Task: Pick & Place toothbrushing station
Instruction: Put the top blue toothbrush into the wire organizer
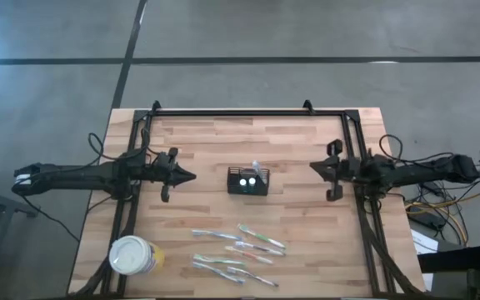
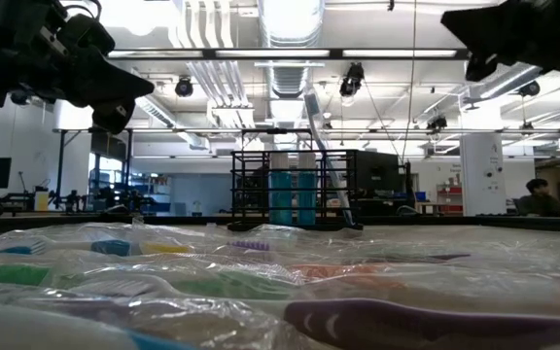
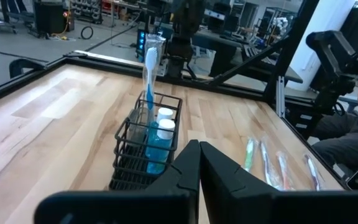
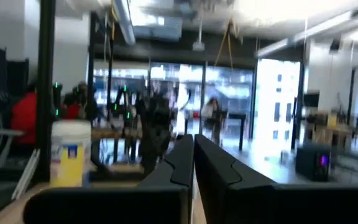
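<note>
Two grippers hang over the table with the toothbrushing station (image 1: pixel 249 180) between them. We see the left gripper (image 1: pixel 188 176) a bit nearer, pointing straight at the caddy's short end (its long side runs across). The right gripper (image 1: pixel 316 167) points left. Both are pinched closed, holding nothing.

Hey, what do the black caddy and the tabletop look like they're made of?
Caddy: looks like thin black coated wire, since you can see through its open grid; bare metal or painted is unclear.
Tabletop: pale wood with a smooth finish, showing joined plank strips and grain.
</note>
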You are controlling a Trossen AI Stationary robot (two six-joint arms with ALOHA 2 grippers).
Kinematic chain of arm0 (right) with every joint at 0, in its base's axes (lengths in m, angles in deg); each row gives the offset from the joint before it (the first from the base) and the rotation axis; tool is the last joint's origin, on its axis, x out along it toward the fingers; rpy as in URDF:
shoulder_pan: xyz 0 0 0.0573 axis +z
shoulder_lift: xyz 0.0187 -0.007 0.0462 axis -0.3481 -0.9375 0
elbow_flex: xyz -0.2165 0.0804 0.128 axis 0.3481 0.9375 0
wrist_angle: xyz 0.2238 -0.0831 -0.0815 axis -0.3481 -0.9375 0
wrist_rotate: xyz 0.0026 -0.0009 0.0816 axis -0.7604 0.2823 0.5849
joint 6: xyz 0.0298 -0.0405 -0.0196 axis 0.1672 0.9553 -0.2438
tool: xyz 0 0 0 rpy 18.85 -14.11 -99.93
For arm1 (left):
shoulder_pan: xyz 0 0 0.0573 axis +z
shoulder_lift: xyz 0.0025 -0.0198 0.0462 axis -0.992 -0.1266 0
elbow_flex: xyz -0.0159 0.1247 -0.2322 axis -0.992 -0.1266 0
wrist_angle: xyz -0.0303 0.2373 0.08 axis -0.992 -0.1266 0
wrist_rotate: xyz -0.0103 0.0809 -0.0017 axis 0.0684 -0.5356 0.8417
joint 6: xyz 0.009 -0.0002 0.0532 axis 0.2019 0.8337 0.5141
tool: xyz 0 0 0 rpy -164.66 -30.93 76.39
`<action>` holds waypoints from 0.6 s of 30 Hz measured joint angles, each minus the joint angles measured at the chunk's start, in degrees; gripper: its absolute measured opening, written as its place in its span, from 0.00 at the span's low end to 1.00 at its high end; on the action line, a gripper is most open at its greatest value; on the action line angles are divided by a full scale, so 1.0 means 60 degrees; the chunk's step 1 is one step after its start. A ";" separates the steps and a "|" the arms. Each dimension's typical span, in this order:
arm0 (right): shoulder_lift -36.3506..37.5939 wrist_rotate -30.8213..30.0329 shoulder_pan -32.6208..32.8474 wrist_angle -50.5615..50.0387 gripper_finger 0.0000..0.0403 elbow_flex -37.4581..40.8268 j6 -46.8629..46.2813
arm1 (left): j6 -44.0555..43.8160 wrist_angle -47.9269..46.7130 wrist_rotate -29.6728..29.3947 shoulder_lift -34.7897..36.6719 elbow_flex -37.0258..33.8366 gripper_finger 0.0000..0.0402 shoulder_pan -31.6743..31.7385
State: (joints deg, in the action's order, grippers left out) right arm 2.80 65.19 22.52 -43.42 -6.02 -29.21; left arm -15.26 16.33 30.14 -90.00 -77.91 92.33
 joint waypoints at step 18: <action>0.1930 -0.0028 -0.0134 -0.2946 0.02 0.0314 0.0109 | 0.0573 -0.3038 -0.0798 -0.1357 0.2300 0.01 -0.1165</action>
State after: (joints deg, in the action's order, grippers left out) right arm 14.38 65.02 21.72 -61.10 -4.13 -28.55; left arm -11.82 -1.90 25.35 -98.14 -64.12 85.34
